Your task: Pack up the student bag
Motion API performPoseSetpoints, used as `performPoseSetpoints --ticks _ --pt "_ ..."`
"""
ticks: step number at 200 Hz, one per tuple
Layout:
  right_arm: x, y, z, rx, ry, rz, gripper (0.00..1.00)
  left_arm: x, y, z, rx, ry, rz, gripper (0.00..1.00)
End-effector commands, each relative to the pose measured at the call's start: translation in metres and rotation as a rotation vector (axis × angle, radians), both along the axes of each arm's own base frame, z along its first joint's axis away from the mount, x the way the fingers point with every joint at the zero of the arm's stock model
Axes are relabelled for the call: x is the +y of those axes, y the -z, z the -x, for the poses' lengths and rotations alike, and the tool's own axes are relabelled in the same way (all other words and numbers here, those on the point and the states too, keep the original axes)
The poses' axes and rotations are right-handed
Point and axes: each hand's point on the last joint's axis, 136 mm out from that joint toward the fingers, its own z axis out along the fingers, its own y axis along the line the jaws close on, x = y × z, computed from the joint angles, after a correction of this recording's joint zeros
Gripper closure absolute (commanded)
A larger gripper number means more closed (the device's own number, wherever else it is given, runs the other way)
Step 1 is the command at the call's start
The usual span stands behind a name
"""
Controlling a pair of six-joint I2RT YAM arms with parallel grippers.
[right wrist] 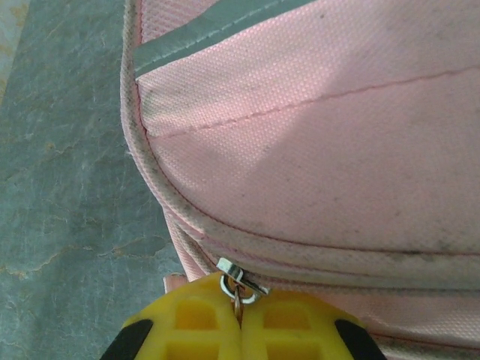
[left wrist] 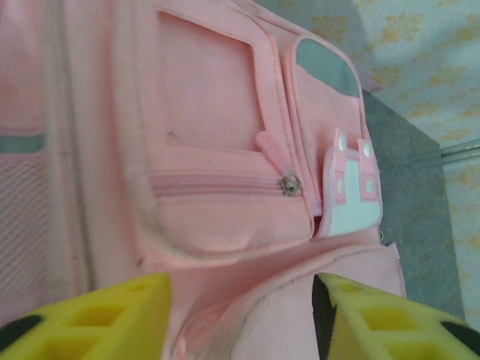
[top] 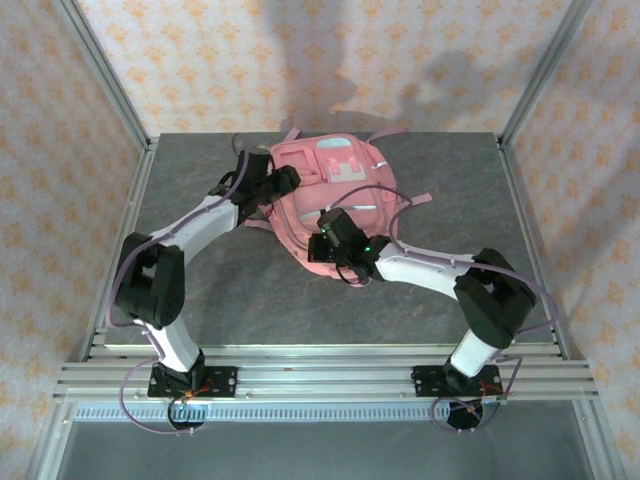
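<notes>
The pink student bag (top: 335, 195) lies flat on the grey table, its front pockets and pale blue-white patch (top: 337, 165) facing up. My right gripper (top: 328, 243) is at the bag's near edge, shut on the metal zipper pull (right wrist: 240, 283) of the main zip. The pull's ring is pinched between the yellow fingertips (right wrist: 191, 322). My left gripper (top: 287, 180) is at the bag's left side, open, with its yellow fingers (left wrist: 97, 315) spread either side of a fold of pink fabric (left wrist: 247, 307). A closed pocket zipper (left wrist: 289, 184) and the patch (left wrist: 351, 191) lie ahead of it.
Pink straps (top: 395, 131) trail off the bag's far and right sides. The grey table (top: 250, 290) has bare surface near the arms' bases. Metal frame posts (top: 105, 75) and patterned walls enclose the workspace.
</notes>
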Motion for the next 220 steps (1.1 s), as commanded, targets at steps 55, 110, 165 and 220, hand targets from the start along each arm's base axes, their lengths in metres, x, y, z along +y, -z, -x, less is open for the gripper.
performPoseSetpoints --ticks 55,110,165,220 --pt "0.021 -0.011 -0.002 -0.004 -0.040 -0.053 1.00 -0.039 0.018 0.091 -0.028 0.093 0.155 0.47" --pt "0.022 -0.011 0.000 0.006 -0.051 -0.051 1.00 -0.053 0.051 0.084 0.036 0.083 0.119 0.64" --pt "-0.018 0.001 -0.005 0.058 0.047 0.006 1.00 -0.045 0.057 0.079 0.055 0.065 0.064 1.00" --pt "-0.103 0.016 -0.009 0.066 0.198 0.093 1.00 -0.024 0.057 0.078 0.055 0.040 0.053 1.00"
